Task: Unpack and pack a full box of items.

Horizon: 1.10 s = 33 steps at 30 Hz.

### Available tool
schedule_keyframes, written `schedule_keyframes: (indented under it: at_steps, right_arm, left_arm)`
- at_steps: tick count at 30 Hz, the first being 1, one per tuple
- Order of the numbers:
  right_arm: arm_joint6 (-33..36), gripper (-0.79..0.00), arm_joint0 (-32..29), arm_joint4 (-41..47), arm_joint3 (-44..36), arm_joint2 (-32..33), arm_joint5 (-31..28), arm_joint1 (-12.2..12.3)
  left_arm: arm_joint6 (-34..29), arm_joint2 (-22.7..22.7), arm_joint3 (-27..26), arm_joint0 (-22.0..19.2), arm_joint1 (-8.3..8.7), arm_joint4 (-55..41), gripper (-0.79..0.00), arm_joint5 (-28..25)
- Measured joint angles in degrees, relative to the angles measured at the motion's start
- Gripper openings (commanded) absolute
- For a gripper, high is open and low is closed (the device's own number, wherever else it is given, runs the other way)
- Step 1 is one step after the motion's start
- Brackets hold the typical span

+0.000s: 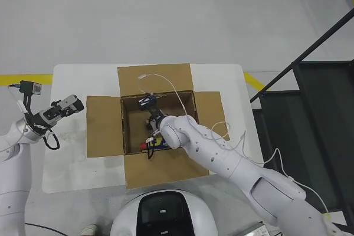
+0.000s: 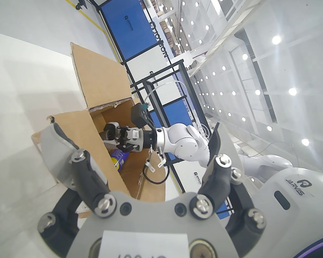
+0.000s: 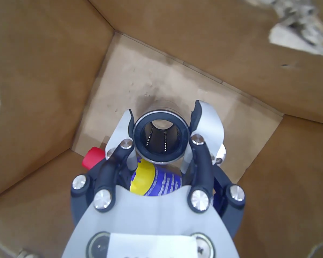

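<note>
An open cardboard box [image 1: 155, 78] stands in the middle of the white table [image 1: 71, 168], its flaps folded outward. My right gripper [image 1: 150, 123] is down inside the box, shut on a hollow metal cylinder [image 3: 161, 138] with a black ring at its end, held above the box floor. Under the gripper [image 3: 162, 120] lies a blue and yellow spray can [image 3: 156, 179] with a red cap [image 3: 92, 157], against the box's near wall [image 1: 148, 143]. My left gripper [image 1: 76, 105] hangs open and holds nothing, over the table's left side beside the box's left flap [image 2: 75, 127].
A black metal stair frame [image 1: 318, 100] stands just past the table's right edge. A white cable [image 1: 165, 82] from the right arm loops over the far flap. A torn strip of tape [image 3: 293, 28] hangs on one inner box wall.
</note>
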Motion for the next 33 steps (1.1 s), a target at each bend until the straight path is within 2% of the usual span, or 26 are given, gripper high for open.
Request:
schedule_keyframes:
  at_steps: [9, 17, 22, 33]
  right_arm:
    - [9.21, -0.785, -10.87, -8.47, -21.35, 11.73, -3.36, 5.49]
    - [13.3, -0.785, -20.65, -13.52, -35.37, 23.88, -6.08, 8.74]
    - [14.6, -0.785, -24.22, -15.22, -39.91, 29.71, -6.84, 9.74]
    - [14.59, -0.785, -24.21, -15.2, -39.9, 29.72, -6.85, 9.73]
  left_arm:
    - [0.0, 0.0, 0.0, 0.0, 0.0, 0.0, 0.0, 0.0]
    - [0.0, 0.0, 0.0, 0.0, 0.0, 0.0, 0.0, 0.0]
    - [0.0, 0.0, 0.0, 0.0, 0.0, 0.0, 0.0, 0.0]
    - [0.0, 0.0, 0.0, 0.0, 0.0, 0.0, 0.0, 0.0]
